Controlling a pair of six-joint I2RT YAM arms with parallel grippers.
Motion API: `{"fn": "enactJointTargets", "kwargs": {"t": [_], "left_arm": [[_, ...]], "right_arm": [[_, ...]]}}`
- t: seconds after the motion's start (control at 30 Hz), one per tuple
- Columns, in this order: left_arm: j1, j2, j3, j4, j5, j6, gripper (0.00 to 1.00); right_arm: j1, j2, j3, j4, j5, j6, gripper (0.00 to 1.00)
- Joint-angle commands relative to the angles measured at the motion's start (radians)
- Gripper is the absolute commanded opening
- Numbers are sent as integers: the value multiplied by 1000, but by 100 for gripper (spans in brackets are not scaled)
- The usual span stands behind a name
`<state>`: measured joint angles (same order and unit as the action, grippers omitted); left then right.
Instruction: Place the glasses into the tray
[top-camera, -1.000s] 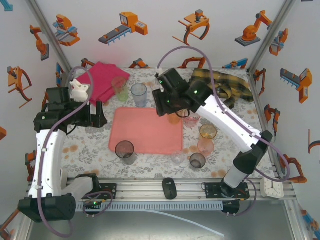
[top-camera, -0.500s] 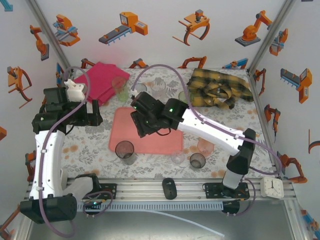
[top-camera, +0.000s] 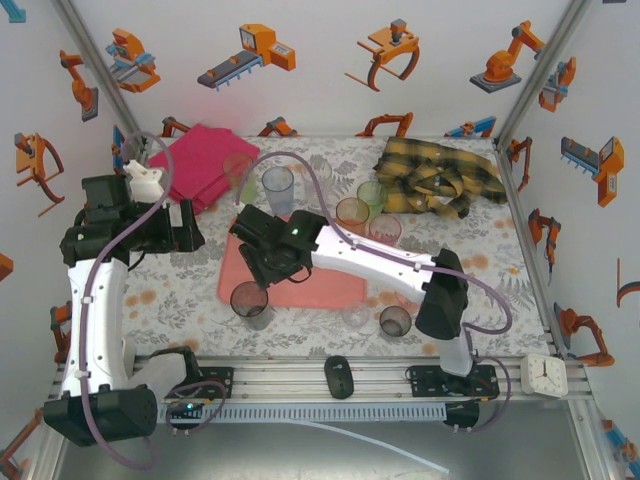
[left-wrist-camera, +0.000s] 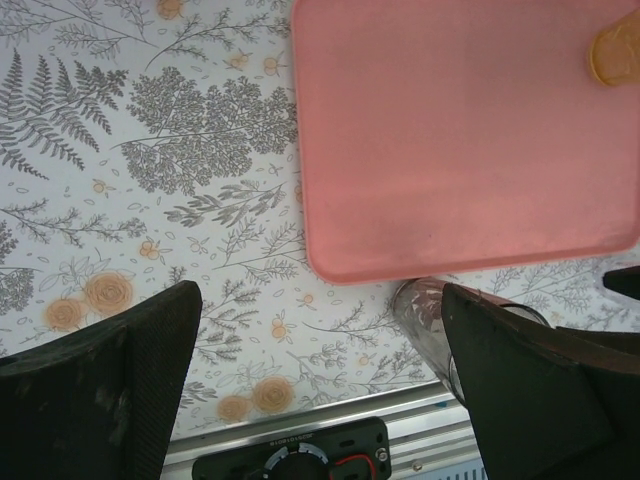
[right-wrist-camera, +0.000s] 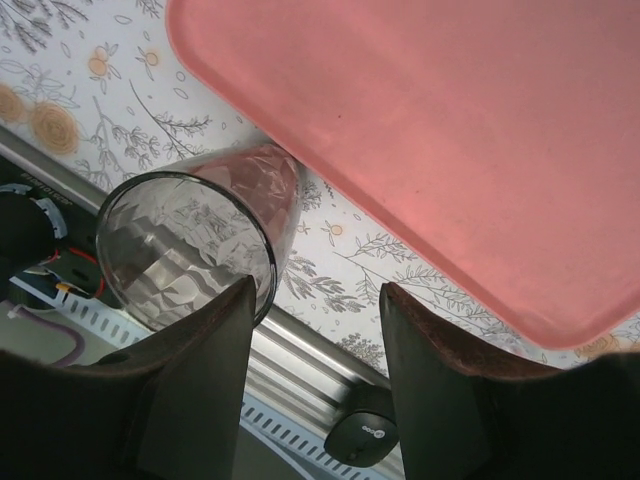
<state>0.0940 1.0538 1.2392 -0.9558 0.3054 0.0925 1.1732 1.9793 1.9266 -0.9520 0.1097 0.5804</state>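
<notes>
Overhead, two close wrists — tray (left-wrist-camera: 450, 130) shared

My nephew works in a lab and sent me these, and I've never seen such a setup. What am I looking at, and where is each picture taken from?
This is a robot with a left arm and a right arm, both bolted at the table's near edge. Each ends in a two-finger pincer. The wide picture comes from a camera above and behind the arms. The other two come from cameras on the wrists, looking down past the dark fingers. On the floral table lie a pink tray, a magenta cloth, a plaid cloth and small tinted glasses. The left pincer is open and empty. The right pincer is open too, hovering by a smoky glass just beside the tray. Nothing is held.
</notes>
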Motion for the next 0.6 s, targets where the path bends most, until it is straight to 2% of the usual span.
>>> {"fn": "enactJointTargets", "kwargs": {"t": [0.0,0.33,0.57], "left_arm": [[6,-13,40,-31,45,4,97],[9,-12,38,-35,67,-1,97],[10,-29,37,-39,76,-1,97]], "right_arm": [[7,16,36,10,-22,15,50],[8,64,44,17,-60,-3,48],[9,76,34,13,-31,-12,44]]}}
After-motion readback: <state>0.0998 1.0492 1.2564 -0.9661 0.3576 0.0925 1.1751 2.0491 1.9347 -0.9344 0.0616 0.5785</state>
